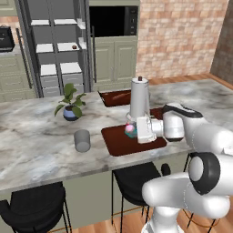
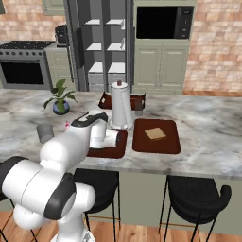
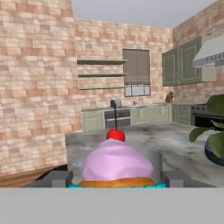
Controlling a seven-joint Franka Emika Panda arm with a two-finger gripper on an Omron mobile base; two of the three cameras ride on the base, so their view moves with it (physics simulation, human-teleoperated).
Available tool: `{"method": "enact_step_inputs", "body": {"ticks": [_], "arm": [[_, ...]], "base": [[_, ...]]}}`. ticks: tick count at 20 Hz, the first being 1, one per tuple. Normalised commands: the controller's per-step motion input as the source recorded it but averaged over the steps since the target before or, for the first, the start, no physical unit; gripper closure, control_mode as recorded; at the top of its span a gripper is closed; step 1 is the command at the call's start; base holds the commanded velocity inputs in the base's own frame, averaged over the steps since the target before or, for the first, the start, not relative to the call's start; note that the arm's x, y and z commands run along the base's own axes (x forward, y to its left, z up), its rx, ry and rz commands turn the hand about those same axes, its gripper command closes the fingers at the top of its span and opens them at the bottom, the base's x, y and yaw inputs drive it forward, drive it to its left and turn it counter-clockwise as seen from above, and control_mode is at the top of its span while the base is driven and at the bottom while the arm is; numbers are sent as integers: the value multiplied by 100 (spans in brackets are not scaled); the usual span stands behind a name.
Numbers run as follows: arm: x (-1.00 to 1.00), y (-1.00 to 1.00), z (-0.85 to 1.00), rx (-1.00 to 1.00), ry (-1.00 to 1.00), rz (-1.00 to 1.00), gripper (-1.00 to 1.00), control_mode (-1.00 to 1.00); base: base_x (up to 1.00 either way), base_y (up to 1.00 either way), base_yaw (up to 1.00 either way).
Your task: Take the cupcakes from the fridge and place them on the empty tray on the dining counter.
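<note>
A cupcake (image 1: pixel 130 129) with pink frosting, a red cherry and a teal wrapper sits between the fingers of my gripper (image 1: pixel 133 131), low over the left part of the empty tray (image 1: pixel 123 144) on the dining counter (image 1: pixel 36 136). Up close in the hand view, the cupcake (image 3: pixel 117 164) spans the gap of the gripper (image 3: pixel 117 179), and both fingertips (image 3: pixel 59 177) press against its wrapper. Whether its base touches the tray I cannot tell. The fridge (image 1: pixel 54 45) stands open at the back, with a tiny reddish thing (image 1: pixel 74 46) on one white shelf.
A tall paper-towel roll (image 1: pixel 139 98) stands just behind the hand. A grey cup (image 1: pixel 82 140) and a potted plant (image 1: pixel 70 107) are to the left. A brown tray with tan food (image 2: pixel 156 135) lies to the right, another tray (image 1: pixel 116 97) behind. Black stools (image 1: pixel 36 207) line the near edge.
</note>
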Motion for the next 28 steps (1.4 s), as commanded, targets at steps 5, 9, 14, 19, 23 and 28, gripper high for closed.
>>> {"method": "enact_step_inputs", "body": {"ticks": [5, 9, 14, 19, 23, 28], "arm": [[31, 0, 0, 0, 5, 0, 100, -100], [43, 3, 0, 0, 6, 0, 100, -100], [34, 14, -23, 0, 3, 0, 100, -100], [22, 16, -37, -1, 0, 0, 100, -100], [19, 0, -25, 0, 0, 0, 100, -100], [27, 0, -5, 0, 0, 0, 100, -100]], "base": [[0, 0, 0], [0, 0, 0], [0, 0, 0], [0, 0, 0], [0, 0, 0], [0, 0, 0]]}}
